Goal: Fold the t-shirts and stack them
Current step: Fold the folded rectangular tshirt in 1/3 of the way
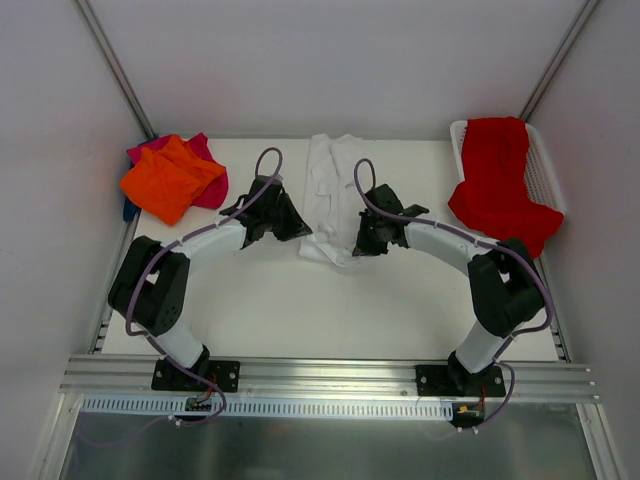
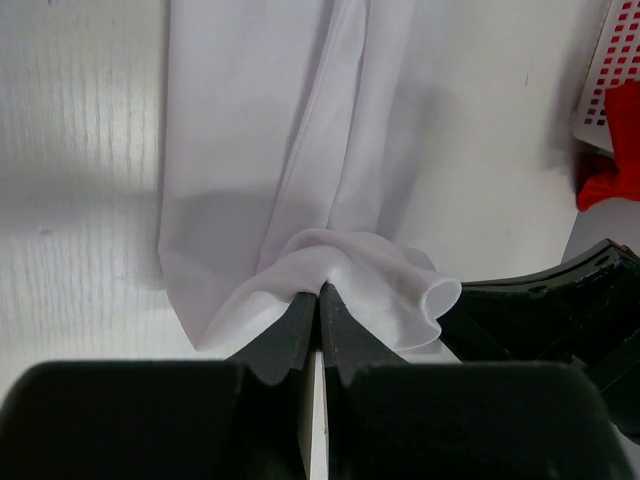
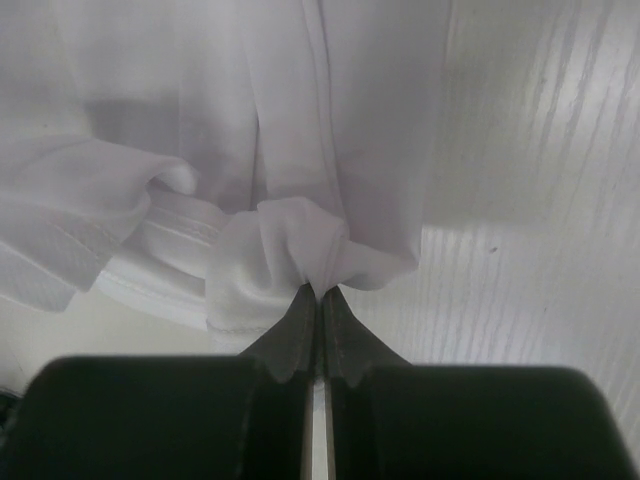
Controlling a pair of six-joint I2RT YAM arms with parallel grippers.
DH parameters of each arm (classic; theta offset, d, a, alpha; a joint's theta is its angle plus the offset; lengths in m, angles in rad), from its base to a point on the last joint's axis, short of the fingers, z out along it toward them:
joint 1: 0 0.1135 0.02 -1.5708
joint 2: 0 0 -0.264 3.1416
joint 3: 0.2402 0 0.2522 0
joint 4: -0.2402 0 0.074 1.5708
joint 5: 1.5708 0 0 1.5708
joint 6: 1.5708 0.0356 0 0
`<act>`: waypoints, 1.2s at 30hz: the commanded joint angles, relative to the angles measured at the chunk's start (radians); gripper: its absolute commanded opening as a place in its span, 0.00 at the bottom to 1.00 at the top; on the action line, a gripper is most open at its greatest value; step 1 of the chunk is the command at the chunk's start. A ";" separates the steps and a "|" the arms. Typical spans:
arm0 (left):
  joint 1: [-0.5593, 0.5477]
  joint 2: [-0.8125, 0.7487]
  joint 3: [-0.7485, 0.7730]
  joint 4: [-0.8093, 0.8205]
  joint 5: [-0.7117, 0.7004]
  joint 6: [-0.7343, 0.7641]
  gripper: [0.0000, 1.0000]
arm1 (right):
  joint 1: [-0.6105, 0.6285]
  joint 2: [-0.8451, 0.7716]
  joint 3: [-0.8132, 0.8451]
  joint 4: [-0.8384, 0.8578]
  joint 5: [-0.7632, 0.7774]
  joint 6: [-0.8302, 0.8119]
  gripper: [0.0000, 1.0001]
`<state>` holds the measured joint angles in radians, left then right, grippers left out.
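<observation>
A: Where's the white t-shirt [image 1: 328,195]?
B: On the table [image 1: 300,310], well left of the mesh basket [image 1: 548,165], bunched into a narrow strip. Nothing lies on it.
A: Grippers?
B: Both are at its near end. The left gripper [image 2: 319,292] is pressed together, pinching a fold at the corner farther from the basket. The right gripper [image 3: 320,290] pinches a bunch on the basket side, beside a stitched band. Cloth runs away from both tips.
A: Axis?
B: Long axis is near-to-far: far end at the table's back edge, near end puckered at the two pinches.
A: Around it?
B: The red t-shirt [image 1: 500,185] is draped over the basket, spilling out its near side. Far across from the basket, past the white one, the orange t-shirt [image 1: 168,180] sits on the magenta-pink t-shirt [image 1: 205,152], with a blue bit [image 1: 128,210] under them. All are well apart from the grippers.
</observation>
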<state>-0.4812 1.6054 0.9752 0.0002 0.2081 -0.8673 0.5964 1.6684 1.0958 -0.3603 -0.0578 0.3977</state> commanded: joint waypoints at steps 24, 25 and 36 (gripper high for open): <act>0.128 0.453 0.483 0.006 0.145 0.060 0.00 | -0.193 0.352 0.436 -0.042 -0.146 -0.059 0.01; 0.131 0.468 0.506 0.006 0.149 0.057 0.00 | -0.204 0.366 0.447 -0.042 -0.151 -0.057 0.01; 0.177 0.660 0.657 0.006 0.228 0.057 0.64 | -0.248 0.452 0.533 -0.042 -0.146 -0.040 1.00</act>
<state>-0.3176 2.2375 1.5799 0.0040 0.3904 -0.8173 0.3542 2.1151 1.5818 -0.3923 -0.2024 0.3565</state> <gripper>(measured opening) 0.537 0.946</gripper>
